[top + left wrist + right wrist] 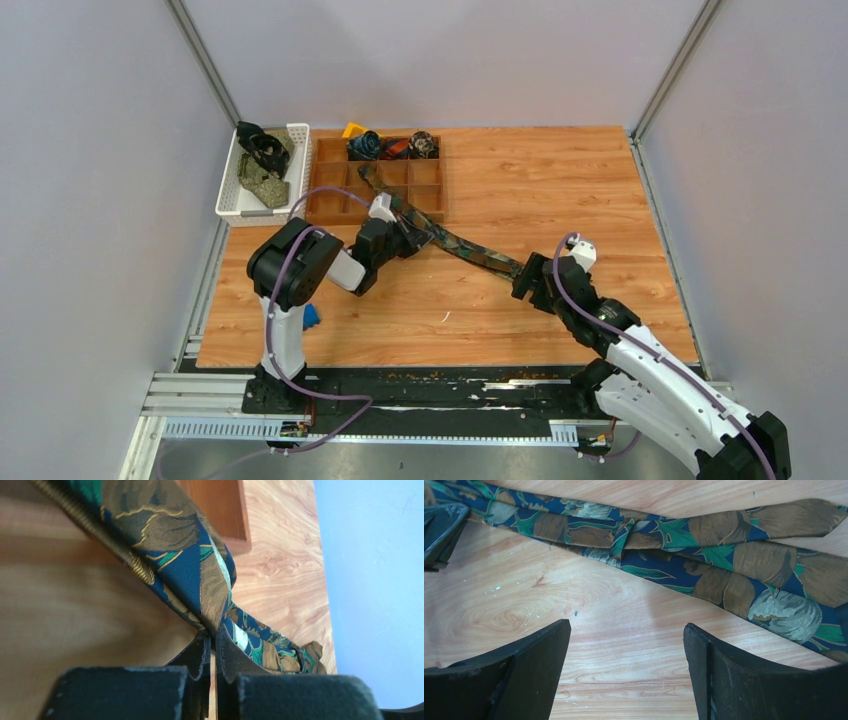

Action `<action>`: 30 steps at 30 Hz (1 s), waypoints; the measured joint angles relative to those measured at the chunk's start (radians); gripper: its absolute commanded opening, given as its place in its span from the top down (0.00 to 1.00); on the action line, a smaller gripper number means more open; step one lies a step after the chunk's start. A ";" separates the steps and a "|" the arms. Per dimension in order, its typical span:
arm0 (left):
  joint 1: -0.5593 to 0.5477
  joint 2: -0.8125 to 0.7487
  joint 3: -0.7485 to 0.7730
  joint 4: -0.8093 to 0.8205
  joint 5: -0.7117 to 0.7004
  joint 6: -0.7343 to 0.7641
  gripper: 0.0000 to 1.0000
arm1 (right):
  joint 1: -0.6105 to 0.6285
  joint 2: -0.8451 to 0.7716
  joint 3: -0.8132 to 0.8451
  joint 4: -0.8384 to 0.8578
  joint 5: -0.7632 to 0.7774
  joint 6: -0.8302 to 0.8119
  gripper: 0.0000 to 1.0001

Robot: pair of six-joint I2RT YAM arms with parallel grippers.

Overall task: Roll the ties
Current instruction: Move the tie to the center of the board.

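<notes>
- Navy, green and brown in a leaf pattern, the tie lay stretched slantwise across the wooden table. One end was draped over the compartment tray and the other reached the right gripper.
- Only the overhead view showed that whole run. It also showed three rolled ties in the tray's far row, and more ties heaped in the white basket beside the tray.
- The left wrist view showed the grip up close. The left gripper was clenched on a fold of the tie, its jaws pressed together with the cloth pinched between the tips and rising away from them. The tray's corner stood just behind.
- The right wrist view alone showed that this end of the tie lay as two lengths side by side, flat on the wood, with a pointed tip at the upper right.
- In that view the right gripper stood spread wide over bare table. It held nothing, and the tie lay just beyond its fingertips without touching them.
</notes>
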 measured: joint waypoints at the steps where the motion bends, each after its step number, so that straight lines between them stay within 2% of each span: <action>1: -0.008 -0.017 -0.024 -0.003 -0.015 -0.002 1.00 | 0.000 0.003 -0.005 0.003 0.000 0.003 0.15; 7: -0.138 -0.176 -0.169 -0.064 -0.140 -0.044 0.99 | -0.002 0.021 -0.049 0.004 -0.007 0.046 0.15; 11: -0.269 -0.303 -0.235 -0.167 -0.258 -0.092 0.93 | -0.003 0.019 -0.071 -0.005 -0.004 0.081 0.15; 14: -0.347 -0.376 -0.253 -0.261 -0.332 -0.130 0.78 | -0.003 0.006 -0.087 -0.017 0.009 0.114 0.15; 17: -0.409 -0.432 -0.255 -0.348 -0.392 -0.172 0.54 | -0.004 -0.011 -0.119 -0.026 0.023 0.151 0.15; 18: -0.425 -0.449 -0.262 -0.362 -0.403 -0.189 0.41 | -0.005 -0.016 -0.134 -0.033 0.027 0.166 0.15; 21: -0.463 -0.512 -0.304 -0.409 -0.423 -0.229 0.30 | -0.005 -0.031 -0.169 -0.052 0.036 0.207 0.16; 24: -0.491 -0.612 -0.314 -0.541 -0.453 -0.217 0.20 | -0.006 -0.061 -0.189 -0.062 0.050 0.246 0.16; 27: -0.512 -0.765 -0.277 -0.734 -0.512 -0.133 0.11 | -0.014 -0.081 -0.202 -0.064 0.069 0.269 0.17; 30: -0.518 -0.876 -0.199 -0.898 -0.594 0.000 0.08 | -0.035 -0.071 -0.204 -0.054 0.089 0.273 0.18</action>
